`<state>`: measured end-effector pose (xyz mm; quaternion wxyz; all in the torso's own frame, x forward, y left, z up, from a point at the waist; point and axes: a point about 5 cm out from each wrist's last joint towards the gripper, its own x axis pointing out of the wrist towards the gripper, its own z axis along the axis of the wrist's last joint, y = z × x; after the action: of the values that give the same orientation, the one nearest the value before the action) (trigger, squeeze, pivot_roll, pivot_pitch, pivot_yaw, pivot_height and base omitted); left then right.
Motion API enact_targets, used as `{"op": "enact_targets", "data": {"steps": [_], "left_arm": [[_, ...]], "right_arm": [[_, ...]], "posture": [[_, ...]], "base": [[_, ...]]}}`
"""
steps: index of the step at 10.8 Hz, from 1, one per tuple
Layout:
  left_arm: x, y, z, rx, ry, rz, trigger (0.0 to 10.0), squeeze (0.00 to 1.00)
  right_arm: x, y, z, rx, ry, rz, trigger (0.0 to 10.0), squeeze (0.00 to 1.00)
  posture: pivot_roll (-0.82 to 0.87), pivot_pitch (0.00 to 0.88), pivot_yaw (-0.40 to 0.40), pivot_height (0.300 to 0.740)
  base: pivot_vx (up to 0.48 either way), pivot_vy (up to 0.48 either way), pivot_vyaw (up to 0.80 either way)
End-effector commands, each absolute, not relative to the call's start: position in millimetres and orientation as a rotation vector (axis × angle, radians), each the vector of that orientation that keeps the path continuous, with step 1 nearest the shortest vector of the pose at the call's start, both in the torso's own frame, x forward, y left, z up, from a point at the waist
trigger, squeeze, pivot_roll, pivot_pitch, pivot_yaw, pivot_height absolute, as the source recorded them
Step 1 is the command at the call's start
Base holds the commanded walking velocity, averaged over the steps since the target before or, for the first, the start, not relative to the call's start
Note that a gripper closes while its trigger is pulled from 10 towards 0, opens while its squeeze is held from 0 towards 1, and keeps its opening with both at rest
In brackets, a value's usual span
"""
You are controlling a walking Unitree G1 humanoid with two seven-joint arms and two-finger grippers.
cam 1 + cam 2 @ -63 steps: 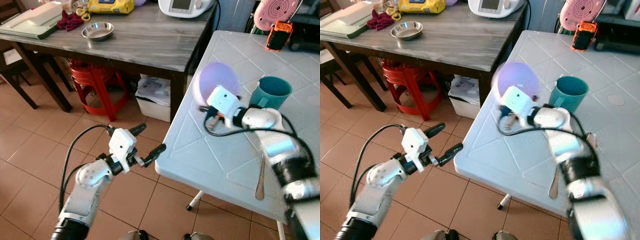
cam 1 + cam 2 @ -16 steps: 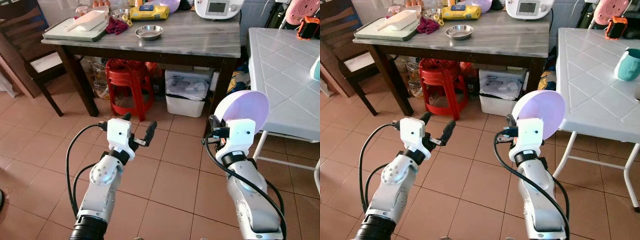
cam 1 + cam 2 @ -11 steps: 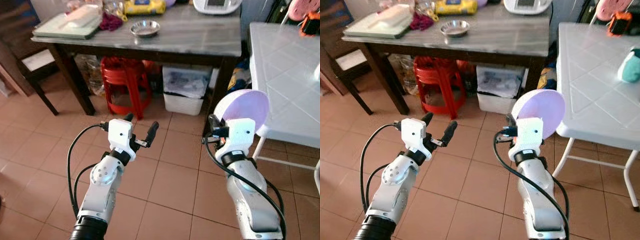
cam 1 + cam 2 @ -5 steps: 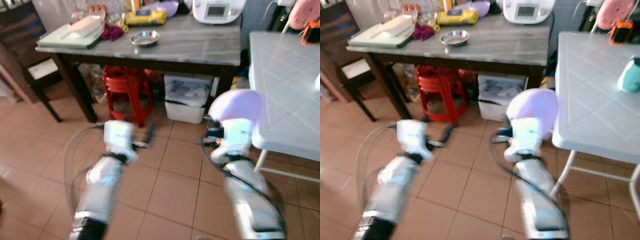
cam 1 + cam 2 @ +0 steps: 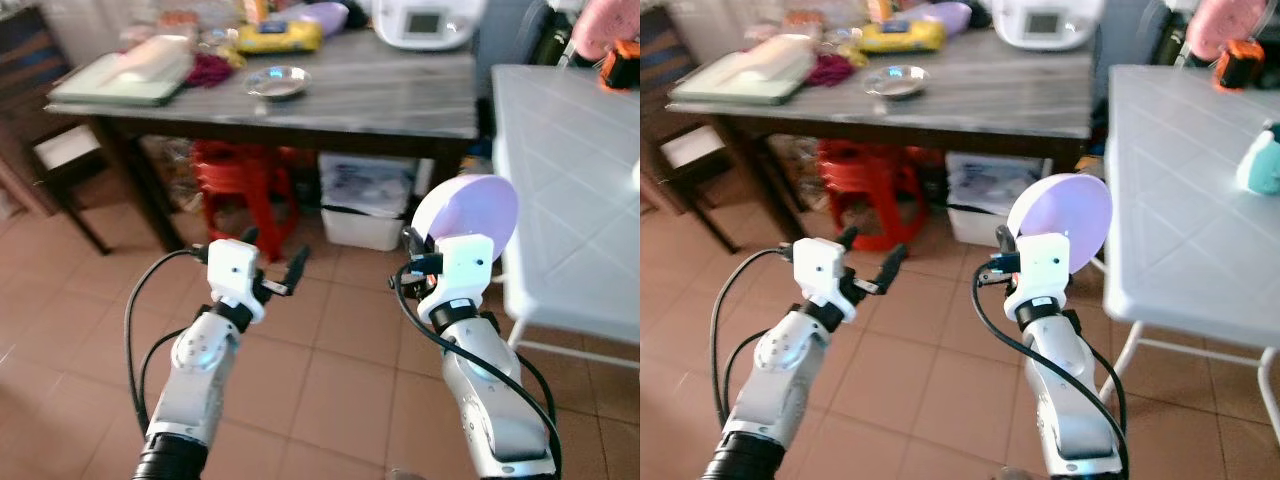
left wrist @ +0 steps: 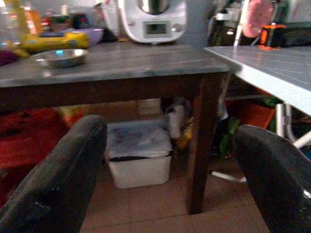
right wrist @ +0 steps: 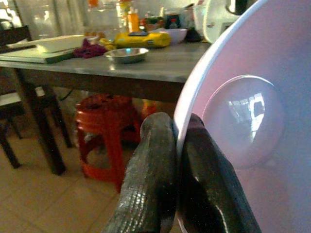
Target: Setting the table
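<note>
My right gripper is shut on the rim of a pale purple bowl, pinching it between both fingers. The bowl stands on edge, its hollow facing the wrist camera, in the air over the tiled floor just left of the white plastic table. A teal cup sits far right on that table. My left gripper hangs open over the floor with nothing between its fingers.
A grey wooden table ahead carries a steel dish, a yellow packet, a white appliance and a tray. Under it stand a red stool and a white bin. A dark chair is at the left.
Six seconds ago the bowl was over the white table beside the teal cup; now it is held over the floor. Within the last second the camera has swung; both arms are moving with it.
</note>
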<state>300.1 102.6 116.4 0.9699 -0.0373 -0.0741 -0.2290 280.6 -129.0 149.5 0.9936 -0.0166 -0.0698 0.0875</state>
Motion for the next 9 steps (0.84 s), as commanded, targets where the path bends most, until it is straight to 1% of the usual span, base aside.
{"op": "enact_targets", "data": {"steps": [1,6,9], "left_arm": [[300.5,107.6,119.1,-0.051,-0.16,-0.46,10.0,0.0],[299.7,109.4,118.2,-0.044,-0.153,-0.46,10.0,0.0],[298.7,107.9,114.9,-0.05,-0.128,-0.447,10.0,0.0]], "right_arm": [[281.4,-127.6,152.9,-0.025,-0.157,0.173,10.0,0.0],[281.2,-126.3,151.1,-0.02,-0.156,0.17,10.0,0.0],[280.1,-128.1,149.7,-0.012,-0.15,0.157,10.0,0.0]], "posture": [[-0.1,0.079,0.092,0.74],[-0.09,0.081,0.098,0.74],[-0.09,0.087,0.101,0.74]], "base": [[0.33,0.0,0.0],[0.332,0.0,0.0],[0.0,0.0,0.0]]}}
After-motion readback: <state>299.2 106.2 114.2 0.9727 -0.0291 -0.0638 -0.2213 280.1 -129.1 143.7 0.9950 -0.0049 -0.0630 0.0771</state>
